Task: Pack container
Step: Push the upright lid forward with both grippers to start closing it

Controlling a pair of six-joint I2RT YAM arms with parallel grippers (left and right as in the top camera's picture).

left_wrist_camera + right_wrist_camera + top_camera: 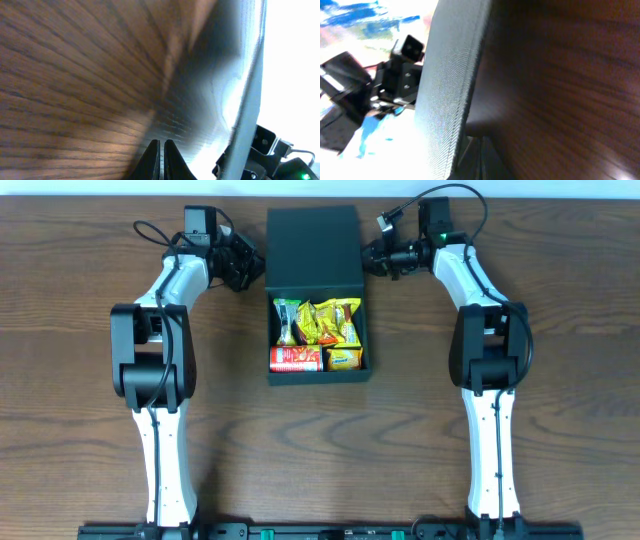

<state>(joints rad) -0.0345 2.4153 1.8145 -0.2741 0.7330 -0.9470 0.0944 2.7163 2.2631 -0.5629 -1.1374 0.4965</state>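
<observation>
One dark teal-black rigid square container (318, 376) mid brown wooden table (570, 470), flap lid (313, 245) laid back toward 12 o'clock. Inside: seemingly four yellow snack packets (318, 325), one greenish packet (287, 320), one red cylindrical can (295, 359). Left gripper (160, 145) at lid's 9 o'clock, pinched closed, empty; right gripper (481, 145) at 3 o'clock, likewise.
</observation>
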